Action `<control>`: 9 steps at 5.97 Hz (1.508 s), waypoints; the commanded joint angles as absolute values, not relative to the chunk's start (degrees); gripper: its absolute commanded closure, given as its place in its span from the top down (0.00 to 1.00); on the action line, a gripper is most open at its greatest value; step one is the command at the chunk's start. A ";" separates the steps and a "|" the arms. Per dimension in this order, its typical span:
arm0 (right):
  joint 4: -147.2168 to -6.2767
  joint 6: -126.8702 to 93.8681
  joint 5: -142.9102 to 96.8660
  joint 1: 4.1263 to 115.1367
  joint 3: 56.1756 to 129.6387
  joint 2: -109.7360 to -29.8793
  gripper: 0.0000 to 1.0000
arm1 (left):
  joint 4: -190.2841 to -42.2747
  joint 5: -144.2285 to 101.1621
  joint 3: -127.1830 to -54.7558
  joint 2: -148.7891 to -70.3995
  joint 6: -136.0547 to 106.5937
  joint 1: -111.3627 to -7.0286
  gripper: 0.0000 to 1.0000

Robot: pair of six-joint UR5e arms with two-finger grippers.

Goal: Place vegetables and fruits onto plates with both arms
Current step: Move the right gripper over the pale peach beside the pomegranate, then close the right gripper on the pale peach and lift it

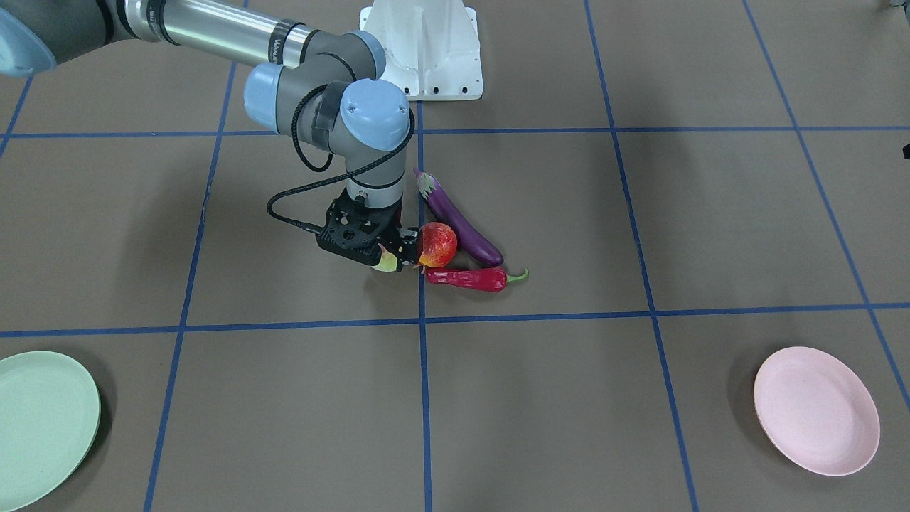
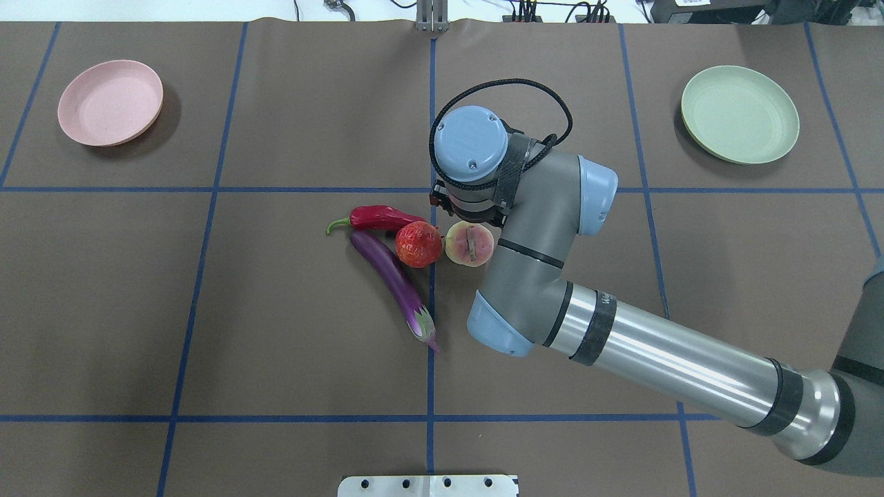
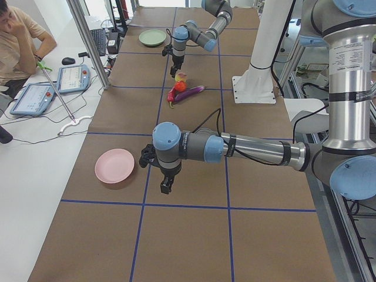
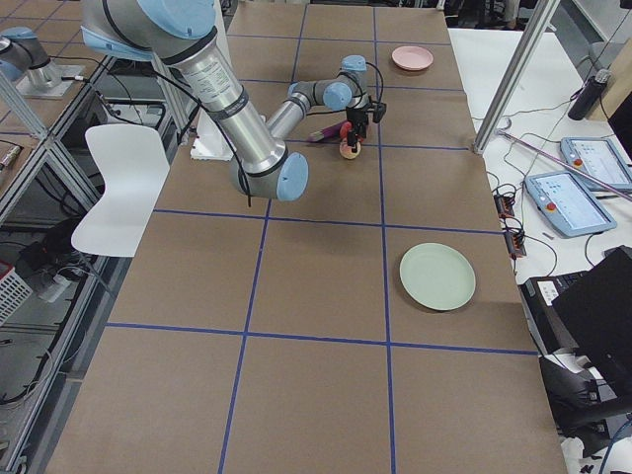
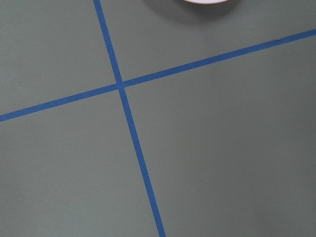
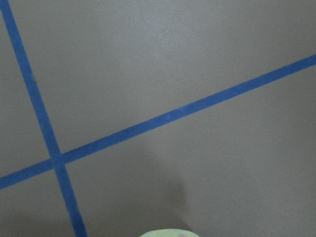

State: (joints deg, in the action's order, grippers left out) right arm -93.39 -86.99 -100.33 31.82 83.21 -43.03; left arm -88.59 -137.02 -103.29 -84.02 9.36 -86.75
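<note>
The peach (image 2: 469, 243), the bumpy red-orange fruit (image 2: 418, 244), the purple eggplant (image 2: 394, 276) and the red chili (image 2: 376, 217) lie bunched together at the table's middle. My right gripper (image 1: 398, 257) points down right over the peach (image 1: 386, 264), beside the bumpy fruit (image 1: 437, 244). Its jaws look open, and the peach rests on the table. The mint green plate (image 2: 739, 114) and the pink plate (image 2: 110, 102) are empty at the far corners. My left gripper (image 3: 167, 187) hangs over bare table beside the pink plate (image 3: 114, 165). It is open.
The white base block (image 1: 426, 50) stands at the robot's edge of the table. Blue tape lines (image 2: 431, 428) divide the brown mat into squares. An operator (image 3: 17, 41) sits by tablets at the side bench, off the table.
</note>
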 commanded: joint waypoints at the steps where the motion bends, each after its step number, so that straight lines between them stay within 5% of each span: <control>1: -93.34 -86.92 -98.97 31.12 83.15 -42.98 1.00 | -88.59 -137.02 -103.27 -84.02 9.40 -86.75 1.00; 8: -90.18 -87.62 -98.53 28.56 83.49 -44.21 0.96 | -88.59 -137.02 -103.27 -84.02 9.32 -86.75 1.00; 9: -90.18 -87.45 -98.87 28.56 84.45 -44.30 0.27 | -88.59 -137.02 -103.36 -84.02 9.32 -86.75 1.00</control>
State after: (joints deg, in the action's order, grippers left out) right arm -90.18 -87.52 -98.63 28.59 83.75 -44.27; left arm -88.59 -137.02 -103.29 -84.02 9.32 -86.75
